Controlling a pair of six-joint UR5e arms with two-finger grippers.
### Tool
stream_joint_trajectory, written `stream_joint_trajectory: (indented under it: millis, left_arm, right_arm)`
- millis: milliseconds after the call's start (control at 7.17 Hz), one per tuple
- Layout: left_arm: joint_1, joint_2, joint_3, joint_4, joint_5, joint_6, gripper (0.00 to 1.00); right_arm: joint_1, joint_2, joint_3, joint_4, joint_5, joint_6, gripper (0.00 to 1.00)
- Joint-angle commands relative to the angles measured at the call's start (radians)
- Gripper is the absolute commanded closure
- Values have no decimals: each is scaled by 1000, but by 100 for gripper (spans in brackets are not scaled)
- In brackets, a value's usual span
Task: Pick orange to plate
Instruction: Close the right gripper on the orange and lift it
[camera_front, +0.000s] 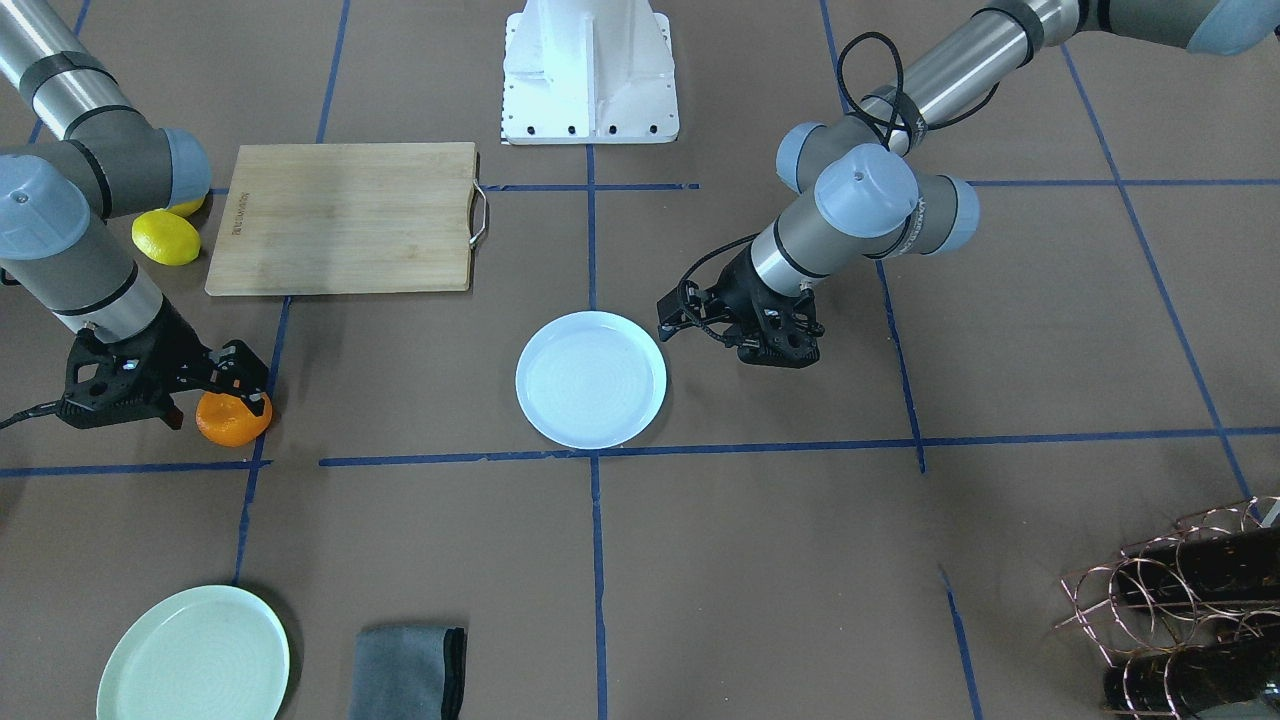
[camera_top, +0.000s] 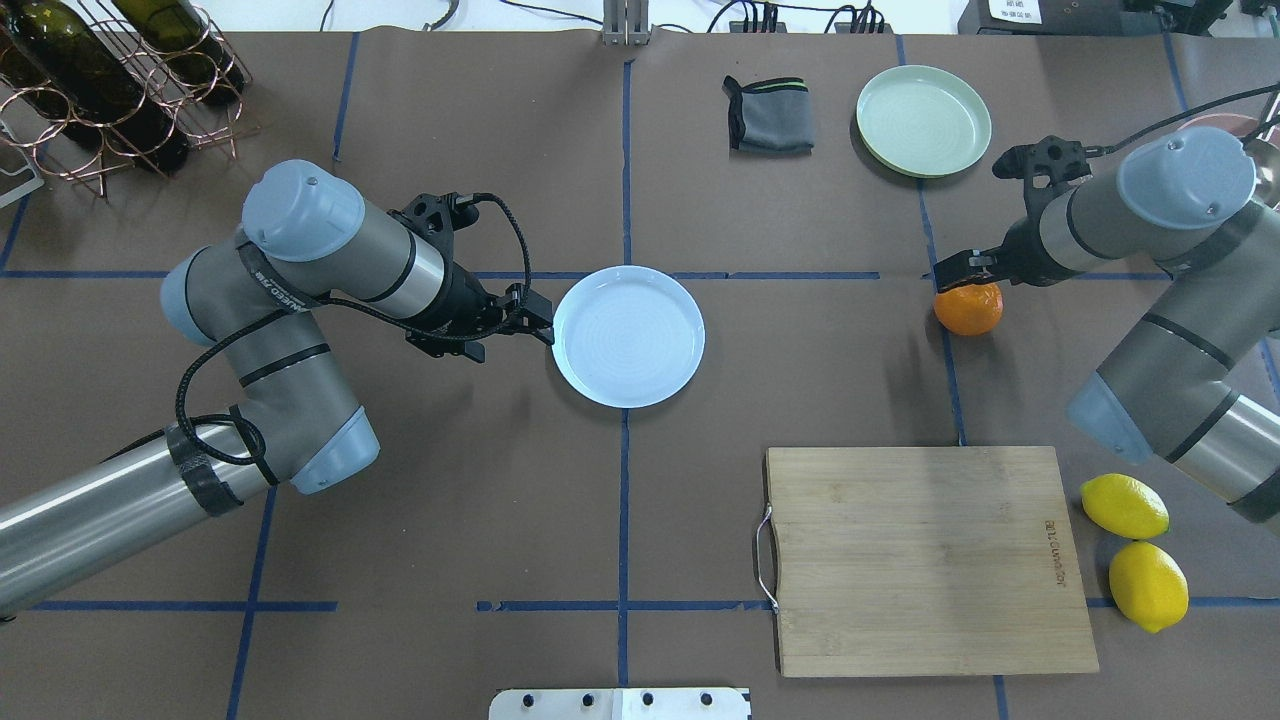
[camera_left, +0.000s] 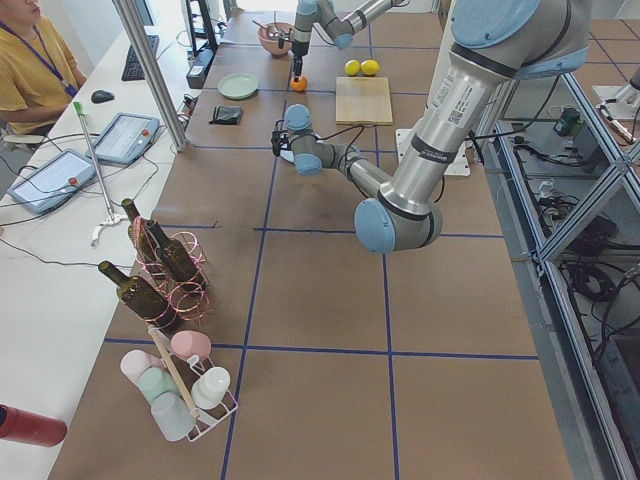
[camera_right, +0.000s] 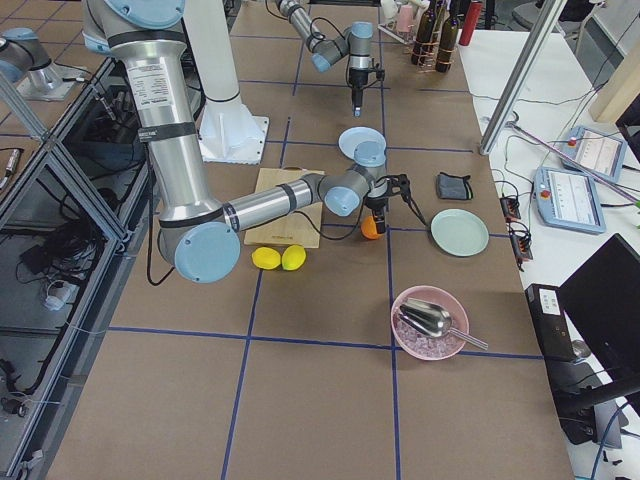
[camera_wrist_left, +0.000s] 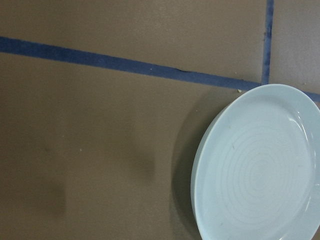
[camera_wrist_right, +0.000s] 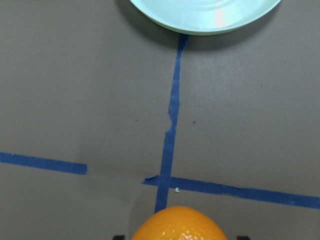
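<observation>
1. Brown paper-covered worktop (camera_top: 450, 500), gridded with blue tape, filling the whole overhead view.
2. Rectangular pale wooden cutting board (camera_top: 925, 560) with a metal handle, lower right of the overhead view; no part in the task.
3. Round white plate (camera_top: 640, 350) with a faint bluish tint and a shallow rim, at centre of the overhead view, bare. Destination, by the task.
4. Round mint-green plate (camera_top: 923, 120), upper right of the overhead view; not the target.
5. Left end effector (camera_top: 535, 315), just beside the white plate's left rim in the overhead view. No fingers visible in its wrist view, so cannot tell whether spread or pressed together.
6. Right end effector (camera_front: 218, 400), low over the fruit at centre left of the front-facing view. Spread: dark fingertips at the bottom edge of the wrist view, one on each side of the fruit, with gaps showing, so nothing pinched yet.
7. Folded grey cloth (camera_top: 770, 115), upper centre of the overhead view.
8. Two yellow lemons (camera_top: 1125, 505), lower right, beside the board.
9. Small round bright-orange orange (camera_top: 968, 309), on the worktop at centre right of the overhead view, well apart from the white plate.
   - Step in hand, judged: the grasp, aligned but not closed.
   - Next, judged: settle the fingers around the widest part and close gently on the glossy, roll-prone skin. Then lift clear, carry toward frame centre, and lower onto the plate before letting go.
</observation>
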Motion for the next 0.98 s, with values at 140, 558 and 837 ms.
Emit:
stream_joint_trajectory:
  millis: [140,558,837]
  left_arm:
    - [0,1,0,0,0,1,0]
    - [0,2,-5,0,0,1,0]
    - [0,2,-6,0,0,-1,0]
  right_arm:
    - [-29,0,-11,0,-7,-1,0]
    - [-37,1,-46,0,-16,-2,0]
    - [-40,13,-48,-3,-13,-1,0]
